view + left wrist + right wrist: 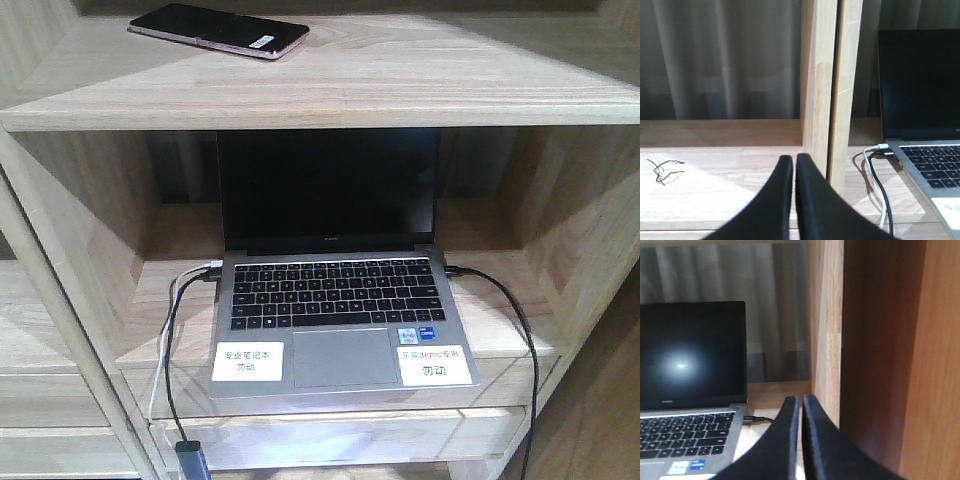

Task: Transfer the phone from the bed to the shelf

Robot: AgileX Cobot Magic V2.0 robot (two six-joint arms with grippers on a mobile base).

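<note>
Both grippers, left (794, 165) and right (801, 407), are sitting pressed together, empty. Phone (218, 31) is lying on shelf (400, 90) (glossy, likely slippery); you'd be pinching its long edges.

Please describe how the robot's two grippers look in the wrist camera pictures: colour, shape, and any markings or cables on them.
The left gripper and the right gripper look alike: each has two smooth, matte black jaws, broad at the base and curving to narrow, rounded tips. No markings, labels or cables show on either. The arms themselves are out of view.
</note>
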